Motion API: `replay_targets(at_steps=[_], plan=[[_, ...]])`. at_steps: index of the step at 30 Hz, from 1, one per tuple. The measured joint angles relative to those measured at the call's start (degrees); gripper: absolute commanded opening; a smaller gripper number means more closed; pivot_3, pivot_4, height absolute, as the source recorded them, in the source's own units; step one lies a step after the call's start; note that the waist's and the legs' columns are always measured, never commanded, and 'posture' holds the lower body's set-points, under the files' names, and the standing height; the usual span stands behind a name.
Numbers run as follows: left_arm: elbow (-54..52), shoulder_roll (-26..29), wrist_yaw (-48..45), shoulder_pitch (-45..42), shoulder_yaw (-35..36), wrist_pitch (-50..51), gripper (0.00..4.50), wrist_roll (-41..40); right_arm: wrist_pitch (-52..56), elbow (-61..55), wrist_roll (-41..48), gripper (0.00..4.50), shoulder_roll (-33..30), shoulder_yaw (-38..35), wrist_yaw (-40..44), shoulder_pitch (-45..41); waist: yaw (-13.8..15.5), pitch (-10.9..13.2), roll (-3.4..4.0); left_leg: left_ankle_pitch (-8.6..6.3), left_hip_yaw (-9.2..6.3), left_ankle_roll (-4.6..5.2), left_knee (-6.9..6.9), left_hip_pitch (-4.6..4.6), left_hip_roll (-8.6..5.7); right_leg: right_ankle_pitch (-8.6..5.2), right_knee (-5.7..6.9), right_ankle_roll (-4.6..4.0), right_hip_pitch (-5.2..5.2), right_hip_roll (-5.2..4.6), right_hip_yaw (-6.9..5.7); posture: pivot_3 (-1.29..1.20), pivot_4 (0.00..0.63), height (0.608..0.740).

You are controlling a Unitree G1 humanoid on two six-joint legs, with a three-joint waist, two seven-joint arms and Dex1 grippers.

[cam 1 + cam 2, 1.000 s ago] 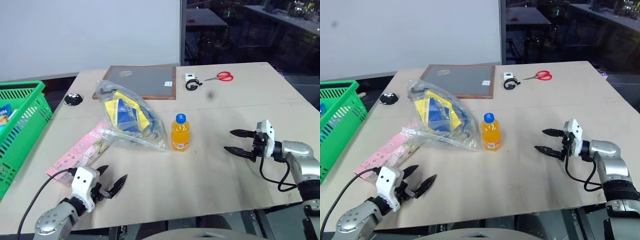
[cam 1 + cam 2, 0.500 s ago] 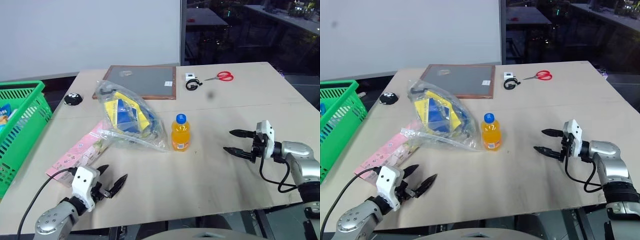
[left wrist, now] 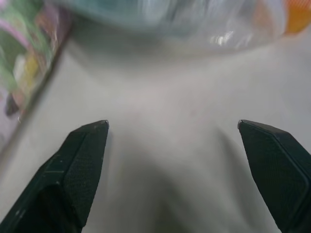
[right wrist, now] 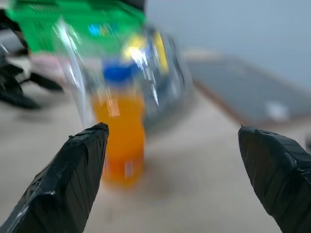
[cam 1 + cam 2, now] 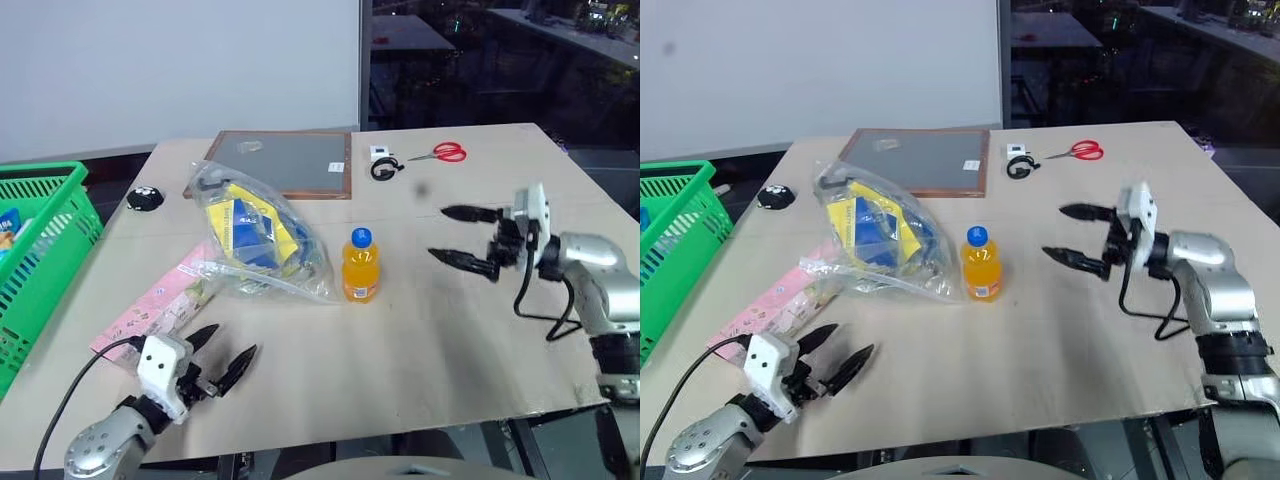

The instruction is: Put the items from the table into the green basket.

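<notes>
Basket: the bright green plastic lattice basket stands far left of the orange bottle, off the table edge.
Pink box: the long flat pink box lies left of the bottle, partly under the bag.
My left pincer: released, empty, near-left of the bottle.
Bag: the crinkly clear plastic bag touches the bottle's left.
Bottle: the small orange, blue-capped bottle stands upright.
My right pincer: released, empty, right of the bottle.

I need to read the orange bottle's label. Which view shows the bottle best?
The left eye view: the orange bottle stands upright, whole and unblocked beside the plastic bag. The right eye view shows the same. The right wrist view has it smeared; the left wrist view catches an orange corner.
</notes>
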Motion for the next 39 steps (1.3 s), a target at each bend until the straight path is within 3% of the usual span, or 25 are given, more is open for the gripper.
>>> replay_targets(at_steps=[6,10,14,22,39], plan=[[-3.54,-2.81,-2.12,4.96,5.89,-1.58,4.41,-7.95,5.37,-3.54,-1.21,4.5,6.63,7.56,-4.45,-13.29,-0.05,0.04,0.01,-0.02,0.03,0.04,-0.01,-0.15,0.06,0.01,-0.03,-0.01,-0.22,-0.01,-0.04,0.19,0.0,0.74],[-4.43,-4.24,-2.57,8.25,7.7,-2.77,4.41,-9.15,7.2,-3.38,-3.82,4.5,10.02,12.4,-5.98,-19.53,0.57,-0.03,-0.1,-0.02,-0.03,0.04,0.0,-0.55,0.05,0.02,-0.04,-0.02,-0.54,-0.03,-0.09,0.23,0.0,0.74],[-6.25,-7.36,-2.72,12.71,10.64,-6.1,4.41,-9.92,11.48,-2.08,-5.8,4.5,17.33,19.02,-7.39,-26.94,0.97,-0.05,-0.14,-0.02,-0.01,0.04,-0.03,-0.65,0.07,0.05,0.0,-0.05,-0.69,-0.02,-0.09,0.26,0.0,0.74],[-6.79,-10.54,-5.01,18.84,13.58,-10.15,4.41,-12.11,15.35,4.3,-18.05,4.5,23.96,33.33,-12.04,-32.75,2.6,-0.2,-0.38,-0.03,-0.04,0.02,-0.01,-0.66,0.06,0.01,-0.04,-0.04,-0.75,-0.06,-0.18,0.28,0.011,0.74],[-6.78,-8.24,-8.95,19.69,17.06,-10.43,4.41,-16.97,20.09,15.76,-26.87,4.5,37.41,36.92,-16.88,-35.77,2.86,-0.14,-0.43,-0.04,0.01,0.0,-0.08,-0.76,0.13,-0.01,-0.04,-0.07,-0.94,-0.08,-0.26,0.26,0.021,0.74]])
